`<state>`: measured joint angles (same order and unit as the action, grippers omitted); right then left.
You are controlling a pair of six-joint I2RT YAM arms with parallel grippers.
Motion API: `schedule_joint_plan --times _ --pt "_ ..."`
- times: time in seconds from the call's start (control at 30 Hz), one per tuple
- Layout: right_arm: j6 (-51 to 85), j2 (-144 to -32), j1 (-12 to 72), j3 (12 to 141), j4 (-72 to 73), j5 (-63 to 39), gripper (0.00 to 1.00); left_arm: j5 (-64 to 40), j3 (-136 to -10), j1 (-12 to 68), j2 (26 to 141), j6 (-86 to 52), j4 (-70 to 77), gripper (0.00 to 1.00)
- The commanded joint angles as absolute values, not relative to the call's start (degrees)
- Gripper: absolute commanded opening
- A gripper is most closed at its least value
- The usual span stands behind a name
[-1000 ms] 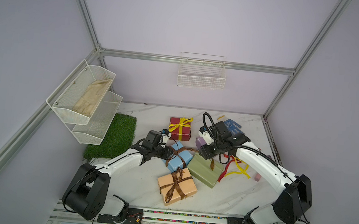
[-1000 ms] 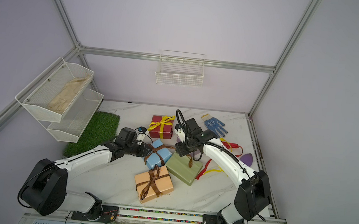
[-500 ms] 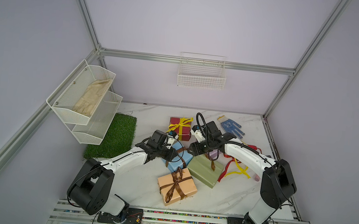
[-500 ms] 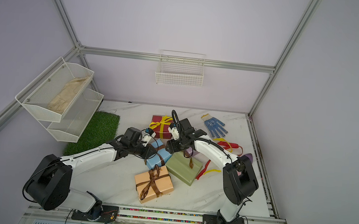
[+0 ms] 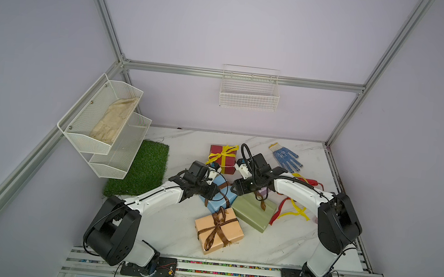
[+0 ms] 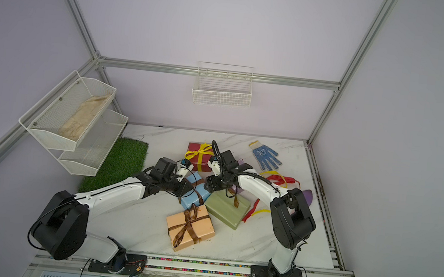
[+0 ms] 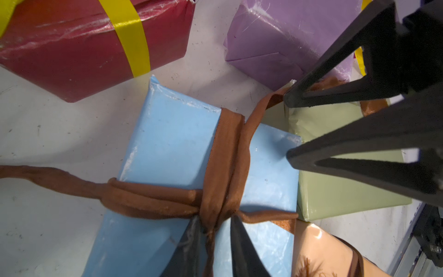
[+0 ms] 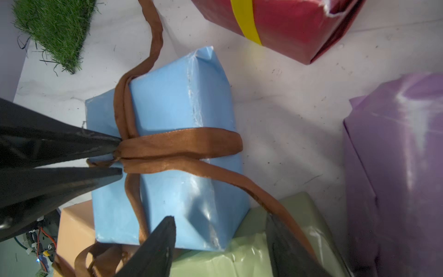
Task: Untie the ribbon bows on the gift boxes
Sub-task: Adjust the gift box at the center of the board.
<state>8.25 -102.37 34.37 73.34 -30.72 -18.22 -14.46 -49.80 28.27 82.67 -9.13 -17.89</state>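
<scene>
Ribbon of brown satin (image 7: pixel 225 167) wraps the light blue paper-wrapped box (image 7: pixel 172 134) crosswise. No bow loops show, only the central crossing and two loose tails. The left gripper (image 7: pixel 213 219) is clenched on that crossing, with the bunched strands caught right at its black fingertips. One tail runs from the crossing toward the right gripper (image 7: pixel 287 128), whose jaws stand apart with nothing clamped. The tail passes just beside one finger.

The step in hand looks like freeing the last knot. To do it well, the left gripper would pin the crossing. The right would close on the tail near its own tips and draw it low along the box top, away from the left fingertips. An upward pull would likely lift the light box or shove it against the olive green paper-wrapped box (image 7: pixel 347 191) touching it on the right gripper's side.

The left wrist view shows the right jaws gaping, and a second tail trailing over the white marble table (image 7: pixel 48 120). The right wrist view shows the left fingers meeting on the knot. Only the top views show the whole peach orange box (image 5: pixel 229 234) with its brown bow (image 5: pixel 218 220) intact, below the left gripper. They alone show a loose yellow ribbon (image 5: pixel 296 213) behind the right arm.
</scene>
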Motion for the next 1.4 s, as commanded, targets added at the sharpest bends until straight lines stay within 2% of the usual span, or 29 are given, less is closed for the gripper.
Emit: schedule_joint_plan --times 0.0,0.17,0.37,0.53,0.73,0.9,1.07,1.37 --pt "9.33 -103.44 34.98 72.95 -28.58 -18.55 0.65 -10.10 -52.34 29.32 82.99 -7.61 -24.39 0.24" --pt "10.10 -104.27 35.07 72.43 -27.32 -17.98 0.66 -6.94 -53.15 30.91 83.92 -7.62 -25.96 0.21" --pt "11.88 -106.08 35.07 72.68 -24.91 -16.17 0.65 -5.00 -53.59 31.21 84.08 -7.47 -26.29 0.00" --pt "13.63 -108.03 35.07 73.43 -23.15 -13.99 0.65 -2.43 -56.04 31.23 85.60 -7.81 -26.47 0.00" --pt "13.75 -111.07 35.06 75.75 -22.24 -11.86 0.65 6.05 -62.10 30.91 87.95 -8.53 -27.45 0.00" --pt "15.61 -113.70 35.04 77.95 -21.76 -9.62 0.65 7.21 -65.05 29.39 87.90 -8.46 -27.35 0.00" --pt "17.04 -115.37 35.01 78.55 -21.18 -7.48 0.65 2.59 -62.82 28.31 84.84 -7.88 -27.51 0.00" --pt "18.26 -116.67 35.02 78.30 -21.09 -5.31 0.65 -16.34 -56.16 28.30 76.78 -6.39 -26.54 0.00"
